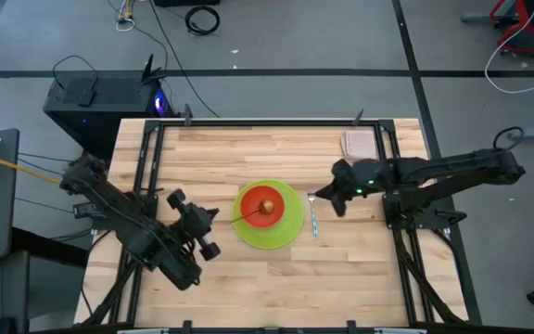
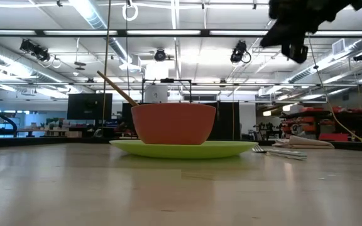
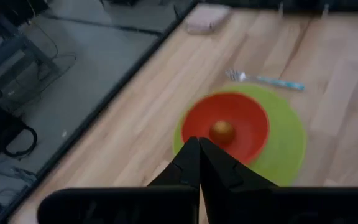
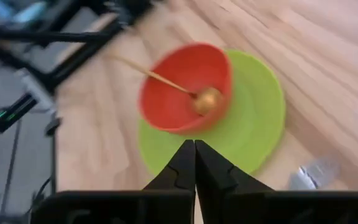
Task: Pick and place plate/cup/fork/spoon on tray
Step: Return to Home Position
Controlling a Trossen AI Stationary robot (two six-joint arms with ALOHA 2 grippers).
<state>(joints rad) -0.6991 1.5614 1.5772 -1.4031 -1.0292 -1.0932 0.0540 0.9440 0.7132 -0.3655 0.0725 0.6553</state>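
The lime-green plate (image 1: 286, 232) lies flat on the wooden table near its middle. The red-orange cup (image 1: 265, 206) stands on the plate. The golden spoon (image 4: 207, 99) rests with its bowl inside the cup, and its handle (image 2: 115, 88) leans over the cup's rim toward the table's left. The silver fork (image 1: 313, 218) lies on the table just right of the plate. My left gripper (image 1: 215, 215) is shut and empty, left of the plate. My right gripper (image 1: 324, 193) is shut and empty, raised above the table near the fork's far end.
A pinkish-beige square pad (image 1: 358, 143) lies at the table's far right. Black frame rails (image 1: 146, 167) run along the table's left, right and far edges. Bare wood shows in front of the plate, toward the near edge.
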